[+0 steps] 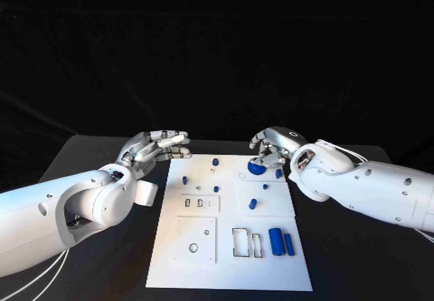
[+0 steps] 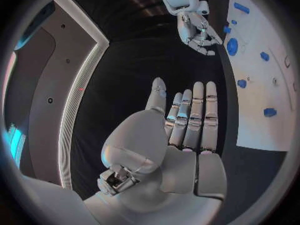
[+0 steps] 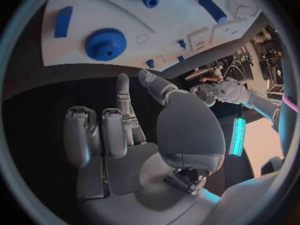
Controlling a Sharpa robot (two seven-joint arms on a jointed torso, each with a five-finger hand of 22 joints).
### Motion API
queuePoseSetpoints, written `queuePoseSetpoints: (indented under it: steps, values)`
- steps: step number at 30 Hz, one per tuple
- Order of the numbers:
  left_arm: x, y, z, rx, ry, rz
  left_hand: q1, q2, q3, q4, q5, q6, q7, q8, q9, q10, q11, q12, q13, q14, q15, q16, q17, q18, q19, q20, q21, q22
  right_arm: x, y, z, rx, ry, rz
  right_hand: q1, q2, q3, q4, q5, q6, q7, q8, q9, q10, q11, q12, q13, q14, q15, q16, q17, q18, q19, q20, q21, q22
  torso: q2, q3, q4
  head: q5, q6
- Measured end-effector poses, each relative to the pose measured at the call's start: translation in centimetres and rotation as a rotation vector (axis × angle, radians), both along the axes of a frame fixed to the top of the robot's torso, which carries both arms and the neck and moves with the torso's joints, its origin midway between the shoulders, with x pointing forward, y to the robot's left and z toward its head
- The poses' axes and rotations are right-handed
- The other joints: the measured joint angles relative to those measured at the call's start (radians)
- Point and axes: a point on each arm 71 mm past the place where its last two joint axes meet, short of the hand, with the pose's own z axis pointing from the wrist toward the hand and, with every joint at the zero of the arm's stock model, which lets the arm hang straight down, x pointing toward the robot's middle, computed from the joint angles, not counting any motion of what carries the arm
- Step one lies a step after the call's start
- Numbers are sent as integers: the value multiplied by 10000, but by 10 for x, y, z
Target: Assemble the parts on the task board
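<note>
Silver left hand (image 1: 161, 146) spread and right hand (image 1: 271, 145) curled, holding nothing

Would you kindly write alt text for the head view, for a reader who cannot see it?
A white task board lies on a black table, with small blue parts on it. The right hand hovers by a blue gear at the board's far edge, holding nothing. The left hand hangs open off the far left corner.
</note>
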Motion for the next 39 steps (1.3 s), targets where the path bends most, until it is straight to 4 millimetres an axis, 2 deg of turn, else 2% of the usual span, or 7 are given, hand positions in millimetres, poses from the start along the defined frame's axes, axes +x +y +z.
queuePoseSetpoints:
  steps: [1, 2, 4, 7, 8, 25, 39]
  values:
    - [0, 0, 0, 1, 2, 10, 0, 0, 0, 0, 0, 0, 0, 0, 0, 0, 0, 0, 0, 0, 0, 0, 0, 1, 0, 0, 0, 0, 0, -6, 1, 120, 146, -163, 37, 1, -404, 103, 65, -113, -40, 0, 166, 106, 1, 1989, 2423, -11, -79, 366, 172, -134, 45, 4, 117, 0, -12, 6, -11, -8, 0]
    - [0, 0, 0, 2, 4, 16, 0, 0, 0, 0, 0, 0, 0, 0, 0, 0, 0, 0, 0, 0, 0, 0, 0, 0, 0, 0, 0, 0, 1, -10, 1, 188, 246, -275, 141, 106, -757, 263, 149, -259, -2, 0, 381, 270, 49, 3963, 4873, 4, -17, 738, 240, -135, 82, 42, 242, 0, -22, 10, -17, -14, 0]
    - [1, 1, 0, -1, 11, 24, 0, 0, 0, 0, 0, 0, 0, 0, 0, 0, 0, 0, 0, 0, 0, 0, 0, 0, 0, 0, 0, 0, 2, -22, 1, 378, 622, -648, 229, 194, -1162, 478, 192, -425, 69, 0, 648, 554, 121, 7041, 7085, 4, 89, 1065, 274, -138, 115, 74, 384, 0, -36, 19, -29, -21, 0]
    - [1, 0, -1, -8, 18, 24, 0, 0, 0, 0, 0, 0, 0, 0, -1, 0, 0, 0, 0, 0, 0, 0, -1, 0, 0, 0, 0, 0, 5, -31, -1, 520, 1112, -1004, 307, 272, -1448, 691, 192, -499, 143, 0, 897, 998, 178, 9171, 7789, 2, 118, 1193, 282, -139, 145, 112, 472, -1, -58, 32, -42, -23, -4]
    - [1, 0, -1, -10, 22, 24, 0, 0, 0, 0, 0, 0, 0, 0, -1, 0, 0, 0, 0, 0, 0, 0, -1, 1, 0, 0, 0, 0, 7, -33, -2, 554, 1307, -1107, 374, 306, -1502, 745, 235, -512, 156, 0, 954, 1161, 194, 9507, 7822, 2, 118, 1193, 282, -251, 125, 132, 538, -1, -63, 37, -42, -23, -9]
    - [2, 0, -1, -23, 57, 25, 0, 0, 0, 0, 0, 0, 0, 0, 8, 0, 0, 0, 0, 0, 0, 0, 12, 1, 0, 0, 0, 0, 18, -26, -24, 392, 2688, -1509, 468, 321, -1678, 921, 348, -648, 222, -82, 1091, 1326, 231, 10245, 7843, 2, 188, 1189, 281, -269, 146, 182, 720, -3, -23, 73, 21, -93, -84]
    - [2, 0, -1, -23, 77, 26, 0, 0, 0, 0, 0, 0, 0, 0, 19, 0, 0, 0, 0, 1, 1, 0, 20, 0, 0, 0, 0, 1, 22, -14, -33, 286, 2837, -1480, 542, 406, -1678, 920, 425, -679, 253, -117, 1119, 1325, 230, 10333, 7841, -23, 213, 1189, 279, -267, 117, 211, 767, -5, -3, 83, 41, -54, -138]
